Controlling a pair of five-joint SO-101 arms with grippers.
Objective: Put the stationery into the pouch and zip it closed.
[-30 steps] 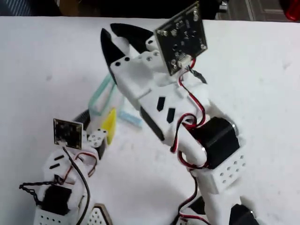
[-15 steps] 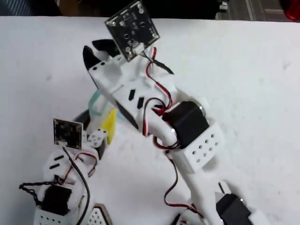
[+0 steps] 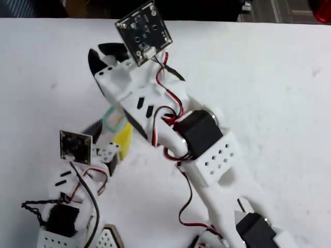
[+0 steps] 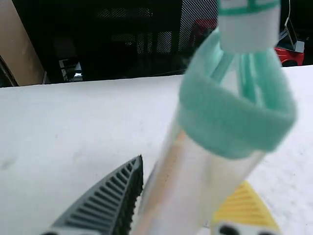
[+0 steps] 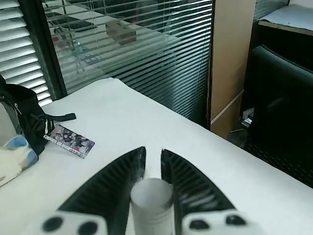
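Left fingers [image 4: 112, 200] clenched on the pouch [image 4: 195, 161]: grey one on one side, yellow one on the other, clear body pinched between, just below its teal rim [image 4: 234, 122]. Mouth is looped open; can't tell if the pouch base touches the counter [image 3: 269, 77]. Right fingers [image 5: 117, 181] look clamped on a white tube [image 5: 151, 205], seated deep near their base, tips almost meeting beyond it. Those tips reach past the pouch, wrist right over it. A white piece [image 4: 247, 24] with a teal band hangs just above the pouch mouth in the left wrist view. Likely the same tube, can't confirm.

Handling, my read:
- Pouch: light, soft, thin clear film, slippery. Body buckles under a pinch, and the mouth folds flat if squeezed too near. The rim looks like the only stiff part, so hold there or just under it, toward one end, to leave the opening round.
- Tube: rigid, light, smooth, round. Will pivot or slide in a loose pinch. Hold across mid-body, long axis lined up with the pouch mouth.
- Zip pull: can't see it. Expect it small. Pouch will need a counter-hold at the rim's end while zipping.
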